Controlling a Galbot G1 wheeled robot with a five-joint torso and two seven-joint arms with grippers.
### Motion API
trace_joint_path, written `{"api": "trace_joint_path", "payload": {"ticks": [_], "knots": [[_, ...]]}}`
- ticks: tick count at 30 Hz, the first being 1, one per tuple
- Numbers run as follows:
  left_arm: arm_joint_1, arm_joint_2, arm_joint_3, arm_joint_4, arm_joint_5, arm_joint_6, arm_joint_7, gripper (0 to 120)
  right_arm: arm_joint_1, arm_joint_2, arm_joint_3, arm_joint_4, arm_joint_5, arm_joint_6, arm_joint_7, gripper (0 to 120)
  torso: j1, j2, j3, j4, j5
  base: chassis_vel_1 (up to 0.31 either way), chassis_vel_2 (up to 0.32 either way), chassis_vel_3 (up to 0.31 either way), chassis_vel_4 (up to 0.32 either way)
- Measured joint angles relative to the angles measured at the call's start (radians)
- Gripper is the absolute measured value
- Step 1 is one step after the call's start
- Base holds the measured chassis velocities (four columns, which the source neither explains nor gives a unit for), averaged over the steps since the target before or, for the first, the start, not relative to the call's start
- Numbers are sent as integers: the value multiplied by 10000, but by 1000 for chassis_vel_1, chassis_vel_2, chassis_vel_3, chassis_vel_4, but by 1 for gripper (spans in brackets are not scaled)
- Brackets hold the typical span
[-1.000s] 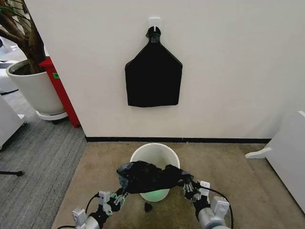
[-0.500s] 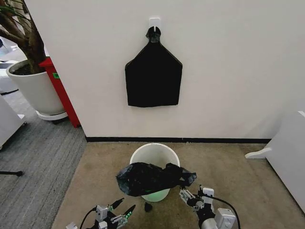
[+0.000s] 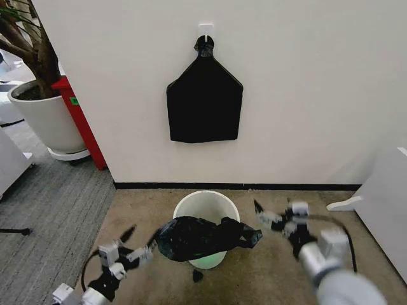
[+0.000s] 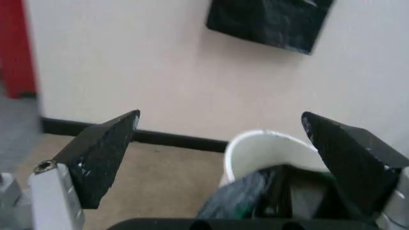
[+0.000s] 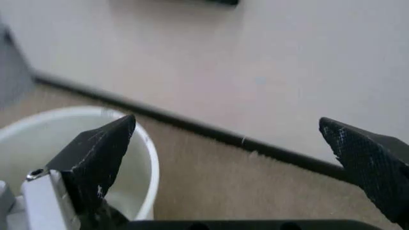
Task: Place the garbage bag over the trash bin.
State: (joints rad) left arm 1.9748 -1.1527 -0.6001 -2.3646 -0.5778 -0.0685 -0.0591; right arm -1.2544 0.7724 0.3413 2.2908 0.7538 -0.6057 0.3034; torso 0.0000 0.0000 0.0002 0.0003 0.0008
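Glossy, wrinkled black plastic garbage bag [image 3: 200, 238]: we find it draped across the near rim of the pale round translucent trash bin [image 3: 205, 206]. Left gripper [image 3: 135, 243] and right gripper [image 3: 266, 215]: flanking the bin, spread wide, empty.

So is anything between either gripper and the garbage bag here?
Nothing visible. The garbage bag lies bunched over the near rim of the trash bin. The left gripper and the right gripper flank it with jaws open, the bin and bag between them.
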Motion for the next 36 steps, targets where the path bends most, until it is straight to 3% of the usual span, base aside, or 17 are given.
{"api": "trace_joint_path", "payload": {"ticks": [3,4,5,6,7,11,14,15,18,20,21,23,26,29,36], "knots": [[161,-176,124,-773,531,835,-1151,100,2105,-464,-656,-1046,1090,-1136,-1209,100,0,0,0,2,-2,0,0,0,0],[185,-210,151,-1075,745,1269,-1696,100,3204,-686,-1234,-1734,1209,-1315,-2283,100,0,0,0,0,-1,0,0,0,0],[189,-218,151,-1130,787,1369,-1789,100,3349,-713,-1324,-1826,1198,-1331,-2434,100,0,0,0,0,-2,0,0,0,0],[219,-245,124,-1331,897,1744,-2084,100,4472,-854,-2098,-2487,1050,-1393,-3404,100,0,0,0,-2,-3,0,0,0,0],[219,-245,124,-1331,897,1744,-2084,100,4472,-854,-2098,-2487,1050,-1393,-3404,100,0,0,0,-2,-3,0,0,0,0],[267,-289,-12,-1472,1079,2166,-2347,100,6556,-877,-4178,-3596,830,-1396,-4925,100,0,0,0,-2,-6,0,0,0,0],[284,-288,-222,-1472,1196,2472,-2358,100,8570,-460,-6591,-4796,414,-1388,-5761,100,0,-1,1,-5,-1,0,0,0,0],[284,-288,-222,-1472,1196,2472,-2358,100,8570,-460,-6591,-4796,414,-1388,-5761,100,0,-1,1,-5,-1,0,0,0,0],[217,-227,-435,-1449,1214,2673,-2348,100,10261,107,-8446,-5809,40,-1351,-6134,100,0,-1,-2,-1,-28,0,0,0,0],[150,-182,-530,-1433,1214,2748,-2339,100,11044,513,-9429,-6314,3,-1346,-6264,100,1,-2,1,0,2,0,0,0,0],[109,-164,-571,-1427,1214,2783,-2328,100,11519,715,-9971,-6600,12,-1337,-6355,100,1,0,-1,1,-10,0,0,0,0],[84,-158,-583,-1420,1211,2798,-2323,100,11731,804,-10275,-6723,49,-1331,-6379,100,0,0,-3,0,-22,0,0,0,0],[-103,-145,-611,-1406,1084,2841,-2321,100,12463,1182,-11489,-7264,543,-1331,-6411,100,1,-1,0,-2,-1,0,0,0,0],[-405,-197,-630,-1388,752,2885,-2328,100,12913,1634,-12244,-8037,950,-1324,-6397,100,1,-1,-1,-5,-9,0,0,0,0],[-755,-269,-632,-1376,537,2906,-2307,100,13117,2325,-12830,-9220,1178,-1316,-6421,100,1,-1,-1,-4,-7,0,0,0,0]]}}
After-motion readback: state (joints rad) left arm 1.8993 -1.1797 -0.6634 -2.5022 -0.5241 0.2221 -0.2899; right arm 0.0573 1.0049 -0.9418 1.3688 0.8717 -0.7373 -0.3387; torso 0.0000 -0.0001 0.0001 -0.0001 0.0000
